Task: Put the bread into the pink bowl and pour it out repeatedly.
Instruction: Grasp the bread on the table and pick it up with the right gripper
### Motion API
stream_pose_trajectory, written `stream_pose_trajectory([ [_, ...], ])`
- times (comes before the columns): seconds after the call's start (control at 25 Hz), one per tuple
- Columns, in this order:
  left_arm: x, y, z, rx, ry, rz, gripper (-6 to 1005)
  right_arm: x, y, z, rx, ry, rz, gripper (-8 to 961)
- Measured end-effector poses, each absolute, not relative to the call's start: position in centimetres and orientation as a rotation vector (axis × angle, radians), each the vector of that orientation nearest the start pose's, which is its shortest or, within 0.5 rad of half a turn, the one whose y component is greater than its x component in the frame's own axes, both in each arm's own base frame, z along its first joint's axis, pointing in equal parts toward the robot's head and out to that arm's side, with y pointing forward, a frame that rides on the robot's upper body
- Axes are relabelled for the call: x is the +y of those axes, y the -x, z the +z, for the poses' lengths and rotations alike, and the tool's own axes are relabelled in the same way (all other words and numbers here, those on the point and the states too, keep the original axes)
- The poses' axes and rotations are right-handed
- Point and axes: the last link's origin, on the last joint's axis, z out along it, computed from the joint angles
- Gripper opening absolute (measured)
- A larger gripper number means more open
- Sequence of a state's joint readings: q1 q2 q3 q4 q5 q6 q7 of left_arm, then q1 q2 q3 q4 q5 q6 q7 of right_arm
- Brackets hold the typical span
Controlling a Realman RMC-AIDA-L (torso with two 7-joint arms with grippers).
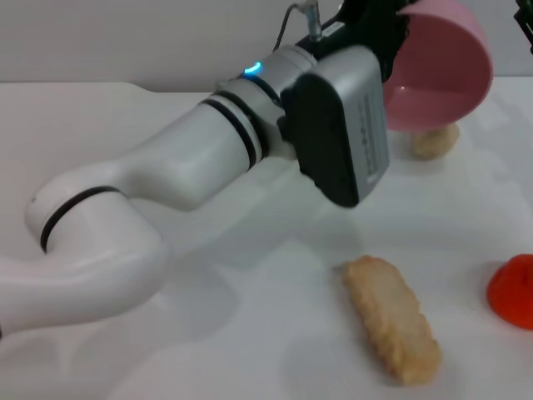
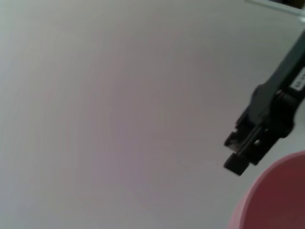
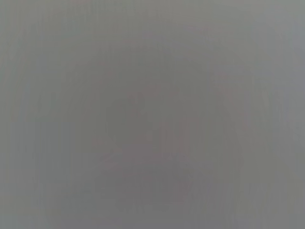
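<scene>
The pink bowl [image 1: 441, 75] is held in the air at the far right, tipped on its side with its opening facing me. It is empty. My left gripper [image 1: 388, 35] is shut on its rim, and the arm reaches across the table from the left. The bowl's rim also shows in the left wrist view [image 2: 279, 200], beside a black finger [image 2: 252, 138]. The bread [image 1: 393, 330] lies on the white table [image 1: 250, 333] in front of and below the bowl, plain tan side up. My right gripper is only partly in view.
A small beige bun [image 1: 434, 140] lies on the table just under the raised bowl. A red object [image 1: 512, 292] sits at the right edge. A dark part [image 1: 526, 25] shows at the top right corner. The right wrist view is blank grey.
</scene>
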State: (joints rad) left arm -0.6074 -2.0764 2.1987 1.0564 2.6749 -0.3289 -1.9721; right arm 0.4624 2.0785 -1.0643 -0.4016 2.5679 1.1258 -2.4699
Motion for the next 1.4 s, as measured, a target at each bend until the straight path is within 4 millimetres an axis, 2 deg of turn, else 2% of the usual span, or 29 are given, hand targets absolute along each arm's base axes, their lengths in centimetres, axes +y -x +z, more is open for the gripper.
stream_pose_trajectory([
  [0.08, 37.5, 5.5, -9.8, 0.913, 1.89, -0.214, 67, 38.1, -28.4, 4.8, 0.499, 1.656, 1.013, 604],
  [0.12, 38.4, 5.3, -9.5, 0.833, 1.929, -0.22, 67, 38.1, -28.4, 4.8, 0.5, 1.656, 1.011, 604],
  [0.44, 41.6, 5.1, -8.0, 0.552, 2.042, -0.243, 67, 37.9, -29.0, 4.5, 0.516, 1.658, 0.988, 604],
  [0.64, 43.4, 5.4, -7.2, 0.344, 2.131, -0.233, 67, 38.1, -30.2, 4.8, 0.575, 1.612, 0.948, 604],
  [1.0, 45.5, 5.8, -5.4, -0.002, 2.199, -0.308, 67, 38.2, -32.6, 5.9, 0.679, 1.493, 0.891, 604],
  [1.4, 47.2, 7.9, -2.1, -0.457, 2.281, -0.431, 68, 39.1, -33.7, 6.2, 0.74, 1.468, 0.808, 604],
])
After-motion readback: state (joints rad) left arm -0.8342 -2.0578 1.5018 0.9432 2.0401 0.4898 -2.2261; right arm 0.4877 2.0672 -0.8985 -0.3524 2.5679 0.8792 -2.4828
